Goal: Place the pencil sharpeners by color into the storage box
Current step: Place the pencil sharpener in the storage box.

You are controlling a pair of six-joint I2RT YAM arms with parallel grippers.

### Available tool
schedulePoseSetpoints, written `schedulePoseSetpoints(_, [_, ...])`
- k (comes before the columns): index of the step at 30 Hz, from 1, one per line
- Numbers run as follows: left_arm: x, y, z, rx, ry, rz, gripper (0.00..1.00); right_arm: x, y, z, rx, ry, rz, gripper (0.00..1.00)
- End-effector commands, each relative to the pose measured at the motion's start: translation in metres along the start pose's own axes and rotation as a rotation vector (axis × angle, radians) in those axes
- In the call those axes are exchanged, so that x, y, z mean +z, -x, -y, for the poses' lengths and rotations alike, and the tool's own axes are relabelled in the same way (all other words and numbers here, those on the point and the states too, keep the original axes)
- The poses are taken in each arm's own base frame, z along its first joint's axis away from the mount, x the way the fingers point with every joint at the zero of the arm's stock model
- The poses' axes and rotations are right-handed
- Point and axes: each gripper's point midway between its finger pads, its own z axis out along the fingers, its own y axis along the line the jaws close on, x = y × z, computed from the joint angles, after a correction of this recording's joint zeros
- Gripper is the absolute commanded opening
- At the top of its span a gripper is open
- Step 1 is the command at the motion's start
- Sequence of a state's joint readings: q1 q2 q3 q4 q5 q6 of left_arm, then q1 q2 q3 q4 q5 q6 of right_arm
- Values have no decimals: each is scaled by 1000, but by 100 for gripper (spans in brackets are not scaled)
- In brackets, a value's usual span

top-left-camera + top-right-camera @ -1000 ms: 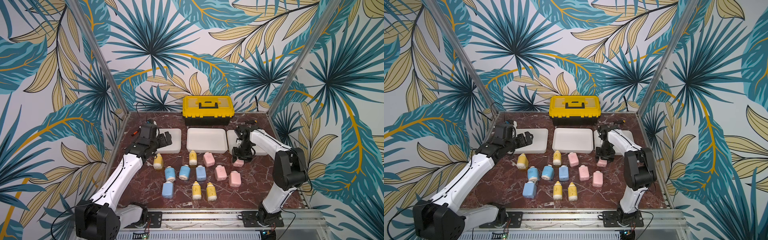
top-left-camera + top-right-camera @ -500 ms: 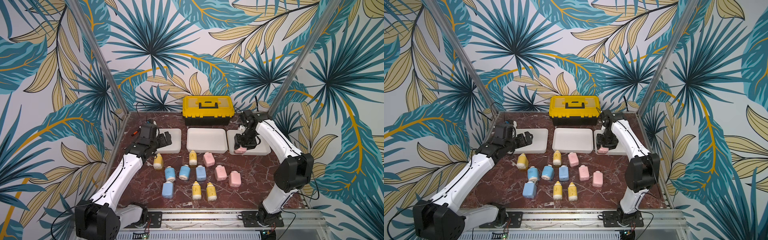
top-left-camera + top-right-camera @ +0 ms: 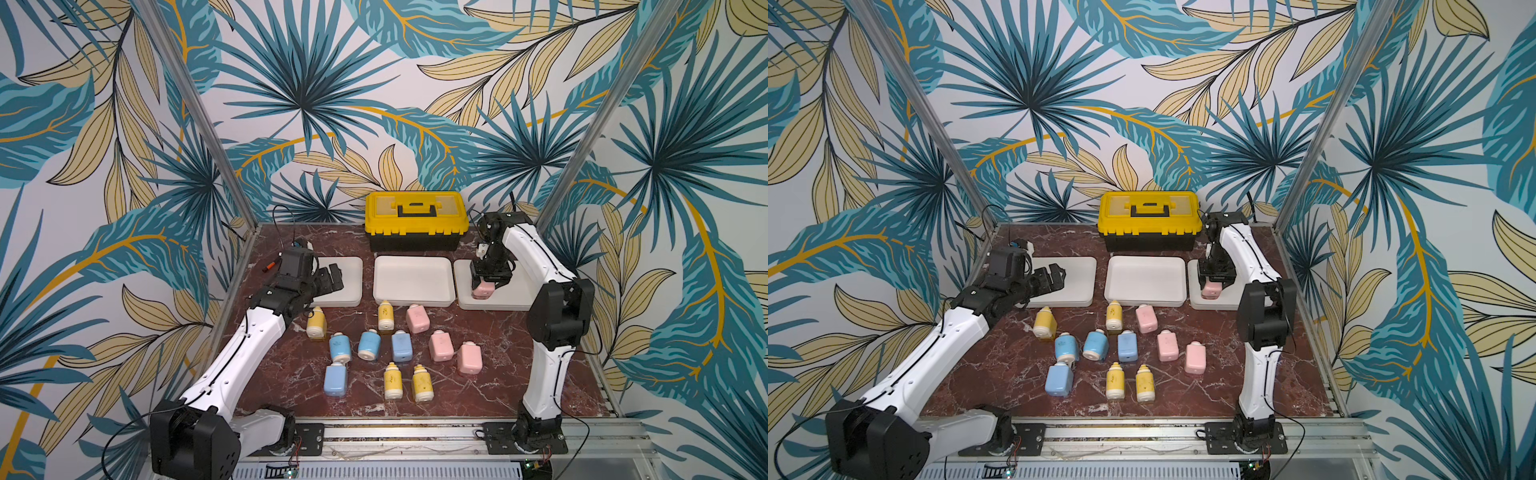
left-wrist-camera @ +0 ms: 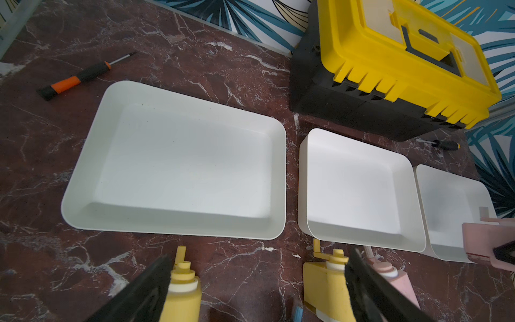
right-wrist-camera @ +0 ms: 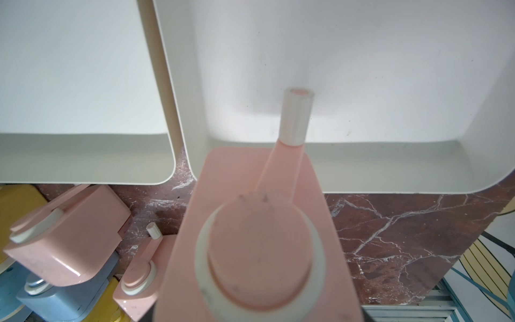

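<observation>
right wrist: pink sharpener [image 5: 259, 237] over right tray's [image 5: 390, 167] corner
right claw [image 3: 483, 286]: gripping pink sharpener
left claw [image 3: 331, 277]: open, near left tray [image 3: 352, 276]
counter [image 3: 478, 395]: eleven sharpeners [image 3: 401, 347] lying loose

Place: robot test cell, staged booth.
Walls: leaf-print panels [image 3: 307, 83] on aluminium posts [image 3: 198, 112].
Base: marble-look worktop [image 3: 498, 386]; arm mounts [image 3: 528, 440] on rail [image 3: 415, 434] at 6 o'clock.
Workshop sign: yellow toolbox [image 3: 415, 216] at 12 o'clock.

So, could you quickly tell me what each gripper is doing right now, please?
Left gripper: open, holding nothing.
Right gripper: shut on a pink pencil sharpener.
</observation>
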State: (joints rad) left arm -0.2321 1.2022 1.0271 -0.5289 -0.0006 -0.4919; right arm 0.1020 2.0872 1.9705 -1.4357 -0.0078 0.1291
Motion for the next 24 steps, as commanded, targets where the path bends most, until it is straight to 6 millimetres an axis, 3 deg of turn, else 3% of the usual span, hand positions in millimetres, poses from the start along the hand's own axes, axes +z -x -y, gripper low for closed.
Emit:
schedulePoseSetpoints(1, [1,-5,-4,23,14,-11,99,-3,9,0,-15,16,16,32])
schedulePoseSetpoints(8, [5,-6,-3,23,15,-22,99,15,16,-9,-4,59,-20,32])
schedulePoseSetpoints(24, [5,-10,-5,19,16,-29,99,47,11,-15,-34,61,-112,30])
